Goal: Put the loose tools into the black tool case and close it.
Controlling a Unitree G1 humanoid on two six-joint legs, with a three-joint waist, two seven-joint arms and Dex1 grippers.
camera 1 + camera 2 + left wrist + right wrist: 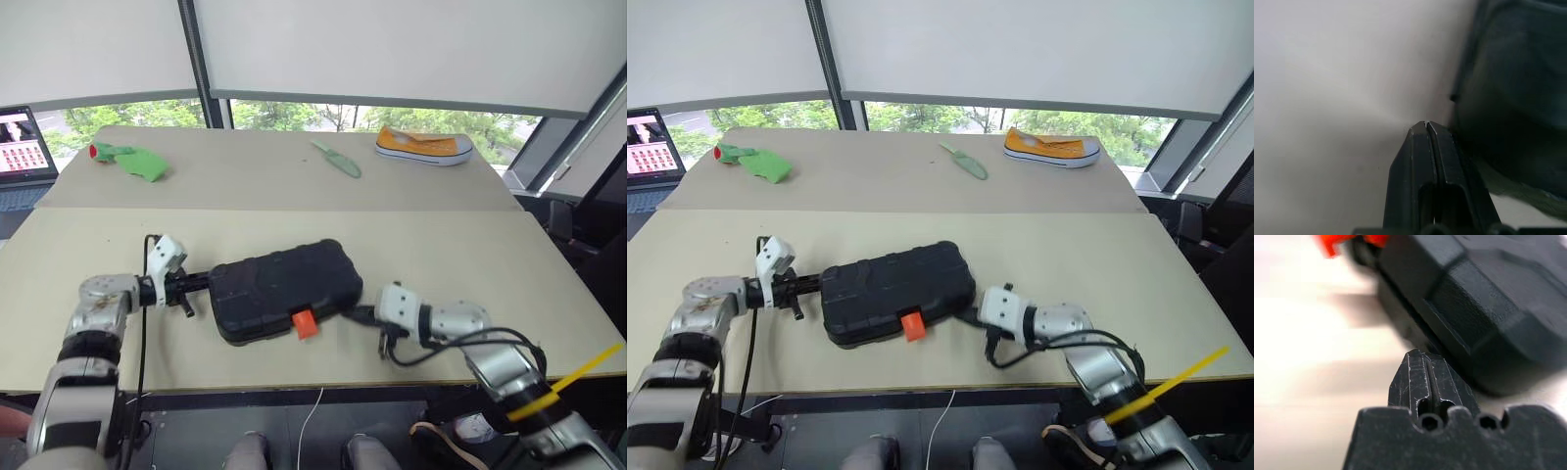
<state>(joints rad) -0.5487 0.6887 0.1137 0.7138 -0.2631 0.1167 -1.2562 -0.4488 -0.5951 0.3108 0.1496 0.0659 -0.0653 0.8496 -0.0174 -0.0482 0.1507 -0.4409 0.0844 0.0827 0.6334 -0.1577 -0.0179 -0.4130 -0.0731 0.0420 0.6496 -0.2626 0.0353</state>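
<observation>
1. Pressing in from opposite ends, both grippers have their black fingers pinched together with nothing between them: the left gripper [196, 283] at the case's left short end, the right gripper [361, 315] at its right end near the front corner.
2. Between them lies the black tool case [282, 288], lid down, on the near table [470, 264], its long axis running left to right and slightly skewed.
3. Its orange latch [306, 322] sits on the front edge, nearer the right gripper, so that arm looks better placed to press it home.
4. Farther off lie a green trowel [337, 159], a green cloth [137, 162] and a yellow shoe [424, 146].
</observation>
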